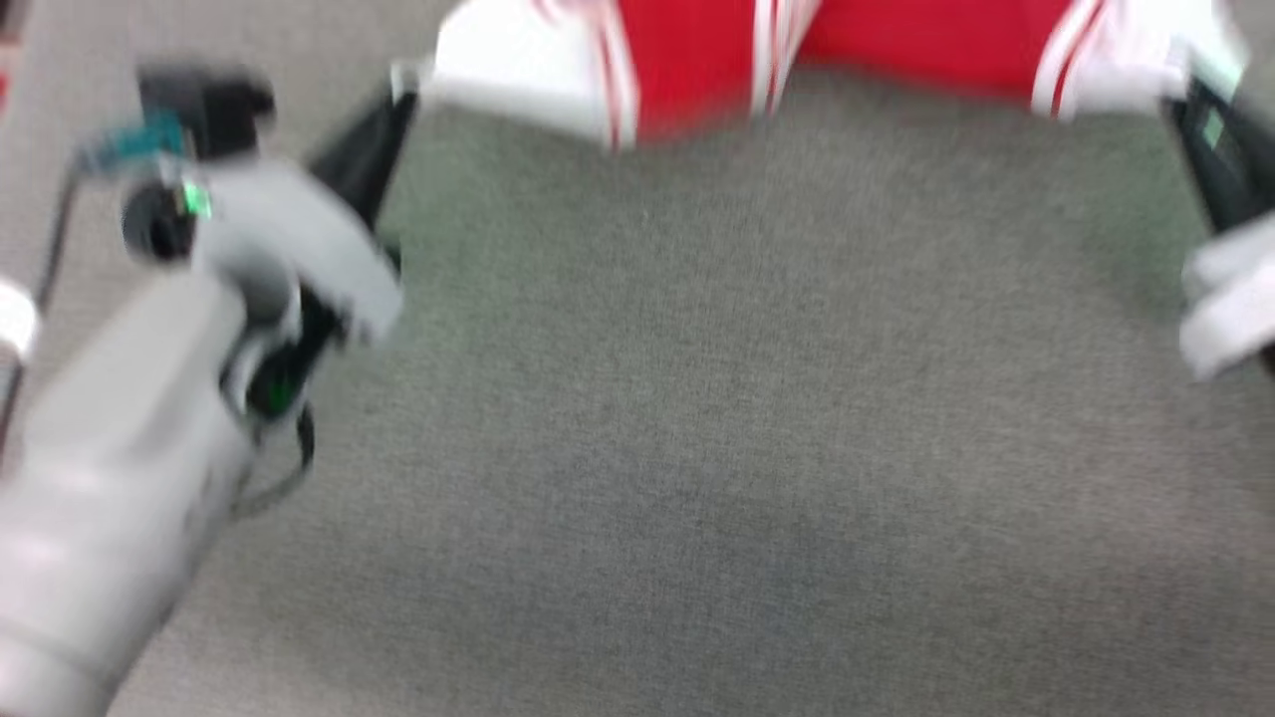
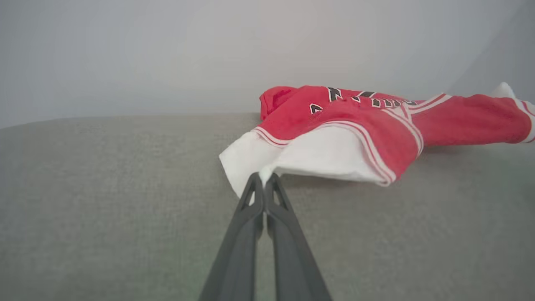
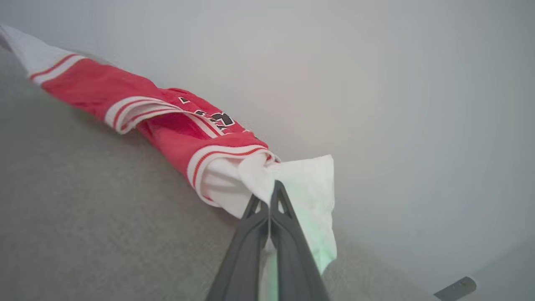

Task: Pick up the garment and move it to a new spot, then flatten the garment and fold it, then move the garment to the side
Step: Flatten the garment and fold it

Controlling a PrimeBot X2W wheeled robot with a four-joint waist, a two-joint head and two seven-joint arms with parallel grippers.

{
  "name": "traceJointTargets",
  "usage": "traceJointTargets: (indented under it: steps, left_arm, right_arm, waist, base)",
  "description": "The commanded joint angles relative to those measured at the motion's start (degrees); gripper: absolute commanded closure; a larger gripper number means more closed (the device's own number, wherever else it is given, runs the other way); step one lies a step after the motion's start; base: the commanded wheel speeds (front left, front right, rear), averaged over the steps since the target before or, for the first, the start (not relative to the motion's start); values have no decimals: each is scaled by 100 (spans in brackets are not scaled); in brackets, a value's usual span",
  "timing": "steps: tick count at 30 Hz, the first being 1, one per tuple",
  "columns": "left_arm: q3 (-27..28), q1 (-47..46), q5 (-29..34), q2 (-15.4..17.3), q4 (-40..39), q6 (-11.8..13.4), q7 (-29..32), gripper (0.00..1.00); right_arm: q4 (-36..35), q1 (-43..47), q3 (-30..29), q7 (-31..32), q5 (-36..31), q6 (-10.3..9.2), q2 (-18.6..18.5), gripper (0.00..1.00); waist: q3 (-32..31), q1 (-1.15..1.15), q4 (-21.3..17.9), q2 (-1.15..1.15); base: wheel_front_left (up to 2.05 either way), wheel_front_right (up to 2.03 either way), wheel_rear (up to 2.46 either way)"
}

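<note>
The garment (image 1: 857,40), a red jersey shirt with white sleeves and striped trim, stretches across the top of the blurred head view on a grey fabric surface (image 1: 757,418). My left gripper (image 1: 403,85) is at its left white sleeve, my right gripper (image 1: 1180,85) at its right one. In the left wrist view the left gripper (image 2: 264,177) is shut on the edge of a white sleeve of the garment (image 2: 334,121). In the right wrist view the right gripper (image 3: 269,194) pinches the other white sleeve of the garment (image 3: 179,125), which bunches around the fingers.
The grey fabric surface (image 2: 104,200) extends wide toward me, and a pale wall (image 2: 167,50) rises behind it. A dark bar (image 3: 455,288) shows at the lower right of the right wrist view, beyond the surface's edge.
</note>
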Motion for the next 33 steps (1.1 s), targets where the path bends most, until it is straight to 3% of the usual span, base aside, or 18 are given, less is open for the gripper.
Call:
traceJointTargets:
  steps: [1, 4, 7, 20, 27, 33]
  left_arm:
    - [-35, 293, -104, 94, -94, -12, -24, 100]
    - [-112, 1024, -221, 420, -359, 17, -89, 100]
    - [-171, 1781, -386, 675, -699, 208, -85, 100]
    - [-12, 4496, -1173, 1895, -2583, 1824, -324, 100]
    - [200, 5424, -1433, 2058, -3114, 2211, -513, 100]
    - [263, 5790, -1489, 1939, -3249, 2298, -546, 100]
  right_arm:
    - [-95, 303, -53, 0, 53, -6, -48, 100]
    - [-344, 1231, -344, 6, 175, -6, -36, 100]
    - [-552, 2109, -637, 20, 200, -6, 50, 100]
    - [-1347, 4801, -1336, 144, -55, -6, 269, 100]
    - [-1335, 5532, -1636, 148, -122, -6, 552, 100]
    - [-1242, 5630, -1562, 241, -66, -6, 642, 100]
  waist:
    - [-804, 0, -109, 0]
    - [-1164, 0, -186, 0]
    - [-1508, 0, -273, 0]
    - [-2281, 0, -587, 0]
    - [-2411, 0, -709, 0]
    - [-2434, 0, -781, 0]
  base:
    - [0, 0, 0]
    - [0, 0, 0]
    - [0, 0, 0]
    - [0, 0, 0]
    - [0, 0, 0]
    - [0, 0, 0]
